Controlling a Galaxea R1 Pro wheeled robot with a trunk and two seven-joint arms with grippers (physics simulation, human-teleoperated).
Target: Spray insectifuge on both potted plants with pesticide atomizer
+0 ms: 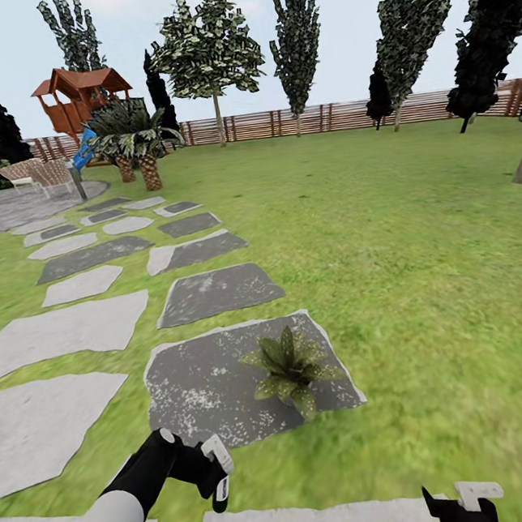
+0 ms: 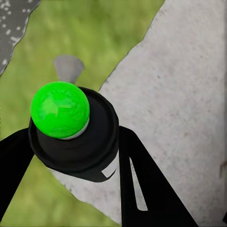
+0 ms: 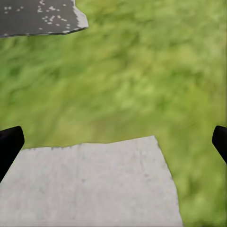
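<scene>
Robot is carrying the pesticide atomizer toward a potted plant in the garden.

The left gripper is gripping the bottle, its dark fingers pressed against both sides of the black body, the green cap jutting out past them. The right gripper is hanging wide apart and empty over a pale slab. The plant is sitting at the right edge of a dark stone slab, just ahead. Good coverage will likely need the nozzle aimed squarely at the leaves, from close range. Where the second plant is cannot be told.
</scene>
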